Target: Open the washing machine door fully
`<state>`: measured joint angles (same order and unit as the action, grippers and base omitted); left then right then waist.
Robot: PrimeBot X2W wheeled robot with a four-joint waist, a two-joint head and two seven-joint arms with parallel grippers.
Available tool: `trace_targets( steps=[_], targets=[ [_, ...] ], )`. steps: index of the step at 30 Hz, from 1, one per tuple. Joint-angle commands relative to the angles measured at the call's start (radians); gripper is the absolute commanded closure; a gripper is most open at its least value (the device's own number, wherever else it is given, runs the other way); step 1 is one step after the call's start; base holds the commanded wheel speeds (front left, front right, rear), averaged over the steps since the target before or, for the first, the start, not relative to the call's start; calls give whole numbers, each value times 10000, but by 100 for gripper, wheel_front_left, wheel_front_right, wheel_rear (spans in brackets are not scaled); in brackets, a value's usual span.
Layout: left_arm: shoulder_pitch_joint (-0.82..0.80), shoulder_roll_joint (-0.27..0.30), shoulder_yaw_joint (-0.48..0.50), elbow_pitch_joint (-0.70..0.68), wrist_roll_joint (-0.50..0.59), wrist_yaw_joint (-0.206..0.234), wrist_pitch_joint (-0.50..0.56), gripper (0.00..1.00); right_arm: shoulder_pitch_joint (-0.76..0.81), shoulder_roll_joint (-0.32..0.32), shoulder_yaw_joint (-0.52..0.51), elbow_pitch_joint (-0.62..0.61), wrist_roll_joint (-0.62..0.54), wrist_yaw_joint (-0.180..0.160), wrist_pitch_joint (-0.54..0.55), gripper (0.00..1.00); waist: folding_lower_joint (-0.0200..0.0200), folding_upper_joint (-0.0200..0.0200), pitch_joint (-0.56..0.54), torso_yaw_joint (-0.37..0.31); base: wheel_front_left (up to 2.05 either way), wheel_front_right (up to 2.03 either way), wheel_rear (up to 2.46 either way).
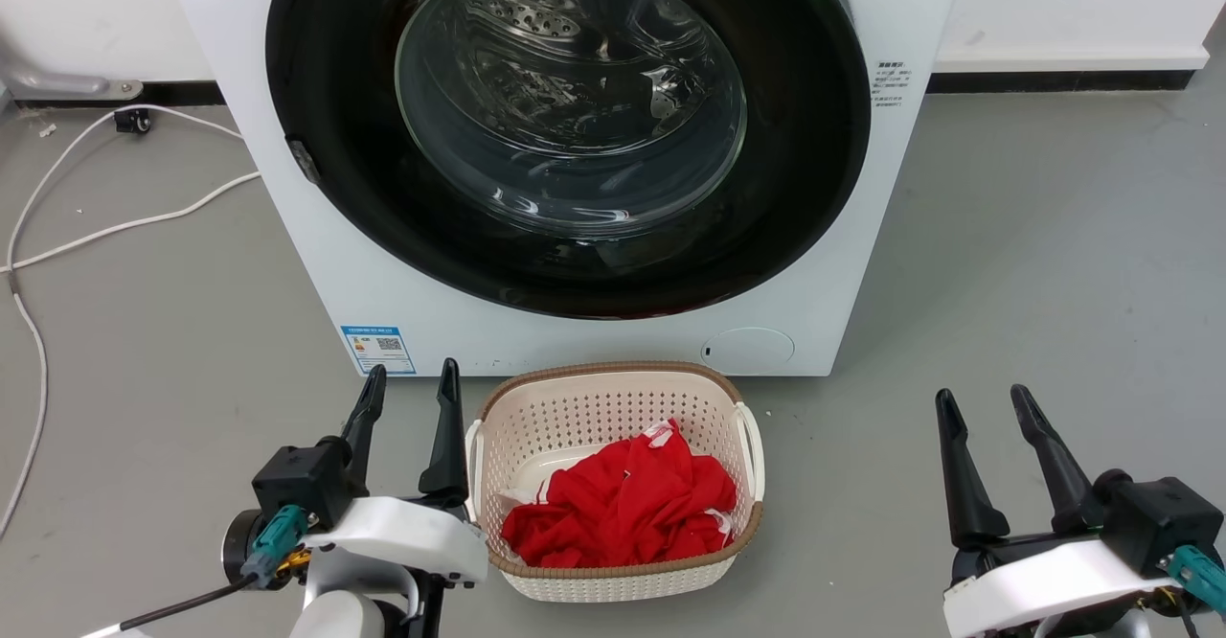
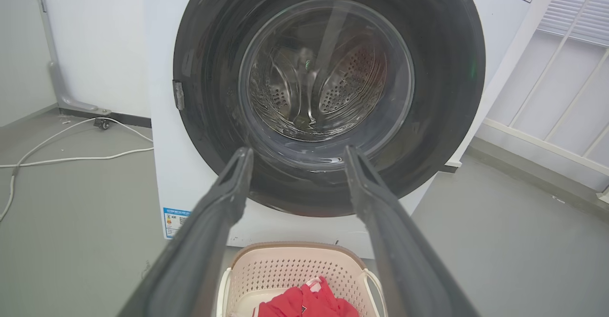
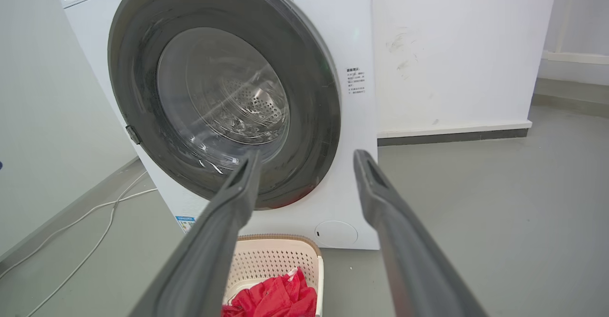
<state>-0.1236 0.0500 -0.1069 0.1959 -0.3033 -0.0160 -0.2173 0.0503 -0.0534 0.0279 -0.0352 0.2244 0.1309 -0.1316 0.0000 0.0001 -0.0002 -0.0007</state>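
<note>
Fingers L [image 1: 446,427]: low at robot's left, spread wide, holding nothing; just beside basket's left handle.
Fingers R [image 1: 963,475]: low at robot's right, spread wide, nothing betw. them; well apart from basket.
Basket [image 1: 613,372]: cream, perforated, brown rim; on floor [image 1: 1006,255] betw. both arms, just in front of washer.
Red cloth [image 1: 623,509]: crumpled inside basket.
Washing machine door [image 1: 570,121]: glossy black ring w/ clear glass bowl at centre; lies flush on washer front, closed. Steel drum shows thru glass.
Washer [image 1: 316,284]: white, front facing robot.
Cable [image 1: 96,231]: white, on floor left of washer, runs toward wall.
</note>
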Motion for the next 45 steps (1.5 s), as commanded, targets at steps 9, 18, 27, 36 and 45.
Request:
trace_targets(
  steps=[9,18,27,36,45],
  targets=[
    [-100,9,-119,-9,868,176,-264,0,174,38,42,-188,-772,-3,-101,0,0,-1,-2,0,0,0,0],
    [-96,6,-201,-75,1469,279,-435,0,259,44,-20,-194,-1230,-3,-64,0,0,-1,5,26,0,0,0],
    [50,5,-186,-134,1632,352,-504,0,246,47,-110,-99,-1346,-3,-45,0,0,-1,-16,32,0,0,0],
    [265,5,-111,-242,1558,419,-494,0,195,48,-240,88,-1155,-3,-32,0,0,-1,-32,41,0,0,0],
    [392,5,-69,-326,1615,442,-494,0,197,47,-298,206,-1125,-3,-22,0,0,-1,-68,66,0,0,0]
  ],
)
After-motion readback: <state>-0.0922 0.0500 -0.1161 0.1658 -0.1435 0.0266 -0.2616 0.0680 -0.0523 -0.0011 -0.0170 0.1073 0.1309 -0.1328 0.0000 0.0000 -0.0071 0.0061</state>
